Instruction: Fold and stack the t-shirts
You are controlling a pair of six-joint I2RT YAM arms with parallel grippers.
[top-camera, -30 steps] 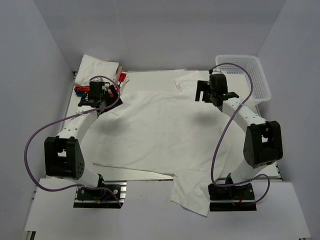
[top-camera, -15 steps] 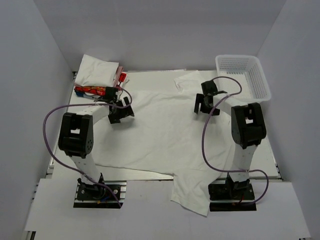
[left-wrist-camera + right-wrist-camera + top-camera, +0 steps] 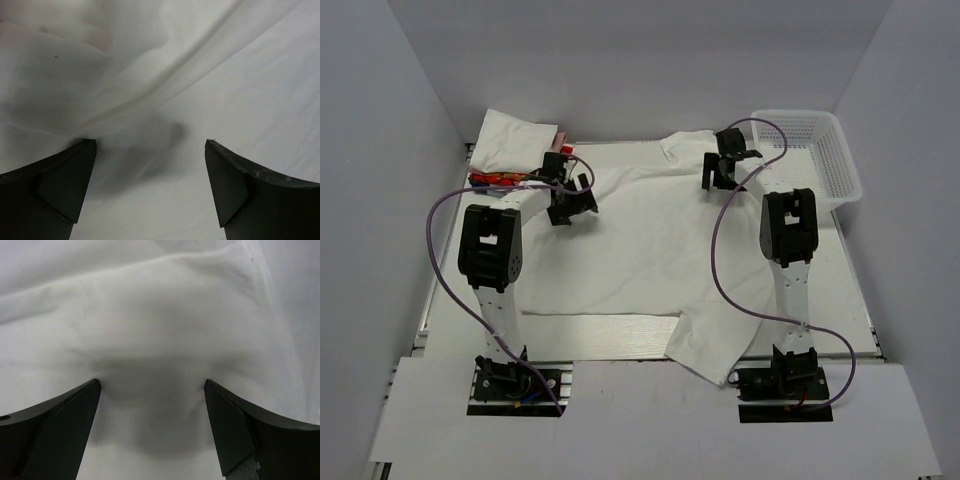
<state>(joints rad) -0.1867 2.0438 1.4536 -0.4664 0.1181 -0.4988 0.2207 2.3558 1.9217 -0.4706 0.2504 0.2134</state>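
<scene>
Top view: big white t-shirt (image 3: 640, 250) lies opened out across the middle of the worktop (image 3: 850, 300). It is creased, and one sleeve reaches over the near edge between the two arm bases. In the far-left corner a folded stack (image 3: 515, 140) of white cloth sits on a red patterned shirt (image 3: 498, 181), whose edge pokes out at the near side. White mesh basket (image 3: 815, 150) at far right, just off the t-shirt's corner. Only this view shows the stack and basket.

Left claw (image 3: 570, 200) is over the t-shirt's far-left part, near the stack. Right claw (image 3: 722, 165) is over the t-shirt's far edge, beside the basket's left end. From up here the jaw gap is hard to read, and I can't tell if either claw touches cloth.

Left wrist view settles it. The left fingers (image 3: 55, 190) stand wide apart with nothing between them. White fabric below, with long diagonal folds and a dark shadow between the tips. The left tip looks right at the cloth; contact unsure.

Right wrist view: right fingers (image 3: 55, 435) also spread wide and empty. A raised hump of white fabric sits straight ahead with shadow under it. The cloth's edge runs down the right side of the frame, with a paler flat strip past it.
</scene>
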